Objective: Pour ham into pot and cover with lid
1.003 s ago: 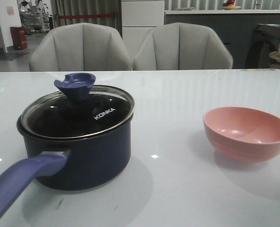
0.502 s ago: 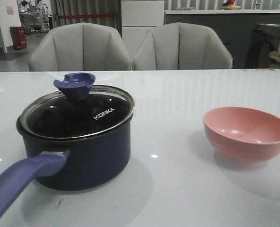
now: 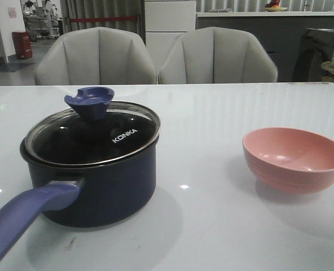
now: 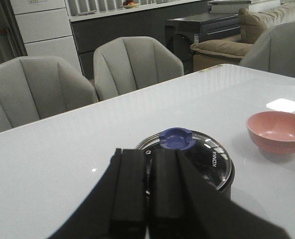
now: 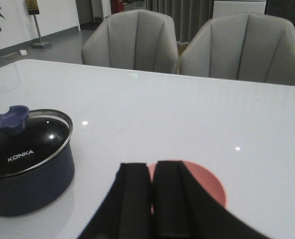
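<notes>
**Our two black grippers, seen from the wrists**

We see our body only in the wrist views. Our left gripper (image 4: 148, 199) is matt black: two flat, rectangular finger bars with squared edges, widening below into dark, sloping housings. Our right gripper (image 5: 151, 199) looks the same, with identical black slab-like fingers and flared black shoulders. We can make out no cables, screws or markings on either. The front view shows nothing of us.

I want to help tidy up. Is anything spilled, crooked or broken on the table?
Nothing is spilled or broken. The lid sits on the pot, looking a little tilted in the front view, though that may be the angle. The pink bowl stands upright and looks empty.
</notes>
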`<state>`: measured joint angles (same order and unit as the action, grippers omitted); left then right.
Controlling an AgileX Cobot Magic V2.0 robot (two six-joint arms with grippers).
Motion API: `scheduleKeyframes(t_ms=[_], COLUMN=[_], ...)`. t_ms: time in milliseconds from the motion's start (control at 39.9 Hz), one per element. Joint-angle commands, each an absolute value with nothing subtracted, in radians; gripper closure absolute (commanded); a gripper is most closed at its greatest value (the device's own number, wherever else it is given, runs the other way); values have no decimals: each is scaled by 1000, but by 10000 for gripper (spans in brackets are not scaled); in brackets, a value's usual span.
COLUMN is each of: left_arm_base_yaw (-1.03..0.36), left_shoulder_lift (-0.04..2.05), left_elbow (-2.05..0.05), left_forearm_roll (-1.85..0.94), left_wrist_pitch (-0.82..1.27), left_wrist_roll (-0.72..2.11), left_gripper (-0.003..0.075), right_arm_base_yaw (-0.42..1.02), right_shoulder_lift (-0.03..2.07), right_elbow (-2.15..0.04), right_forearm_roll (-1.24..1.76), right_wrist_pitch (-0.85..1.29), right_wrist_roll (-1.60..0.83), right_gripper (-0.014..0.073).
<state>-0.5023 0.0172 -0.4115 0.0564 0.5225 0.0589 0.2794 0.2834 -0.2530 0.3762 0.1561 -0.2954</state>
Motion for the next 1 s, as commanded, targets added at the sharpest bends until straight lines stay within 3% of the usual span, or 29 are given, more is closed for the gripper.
scheduleKeyframes(t_ms=[0,176,401,677,978], left_arm_base_yaw=[-501,-452,-179,-72,-27], left_shoulder_lift=[41,45,31,-25,-25], left_elbow=[-437,-342,-115,39,39], left_forearm_roll=[47,82,-85,-95,-91], left_wrist_pitch=[443,308,-13,-105,-110], left_wrist_roll=[47,47,47,7,7], left_gripper=[607,607,607,607,607], right_arm_base_yaw=[280,280,280,280,280], right_shoulder_lift=[292,292,292,292,292], right_elbow=[-281,-281,-281,-281,-281], right_forearm_roll=[386,386,386,386,386], right_wrist_pitch=[88,88,88,88,88], right_wrist_roll=[-305,-305,-305,-305,-305], right_gripper=[445,445,445,445,445])
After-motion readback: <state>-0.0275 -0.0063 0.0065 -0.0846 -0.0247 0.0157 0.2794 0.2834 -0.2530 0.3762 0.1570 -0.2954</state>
